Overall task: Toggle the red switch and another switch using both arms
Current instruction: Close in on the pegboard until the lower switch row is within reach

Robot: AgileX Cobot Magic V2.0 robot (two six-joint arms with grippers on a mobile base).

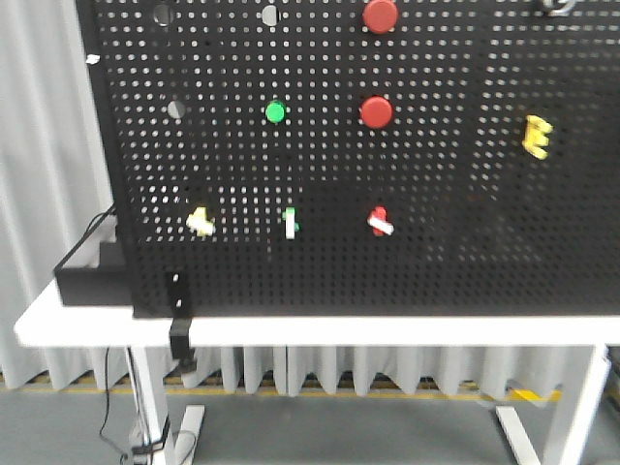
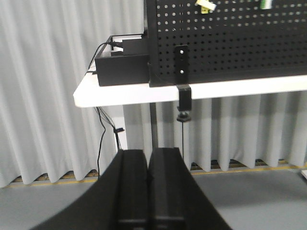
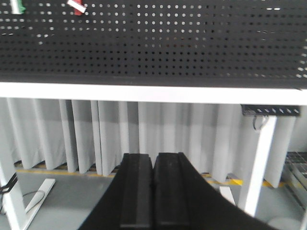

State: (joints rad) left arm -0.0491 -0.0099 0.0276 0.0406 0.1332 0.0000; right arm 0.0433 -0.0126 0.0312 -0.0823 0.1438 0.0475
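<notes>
Pegboard [image 1: 455, 252]: black perforated sheet, matt, metal by the look. Table top [image 1: 387, 331]: white, smooth, faint sheen. Curtain [image 2: 43, 120], left of the left wrist view: pale grey cloth in soft pleats. red switch [image 1: 380, 222] and pale yellow switch [image 1: 201, 222]: plastic-looking, too blurred to judge gloss. Round red button [image 1: 377, 112]: smooth plastic, slight shine. left gripper [image 2: 147, 160], right gripper [image 3: 153, 163]: black, matt, smooth-faced. Black box [image 2: 122, 72]: matt casing. Floor [image 3: 62, 206]: grey, smooth.

No legible text, label, brand, number or sign in any view
</notes>
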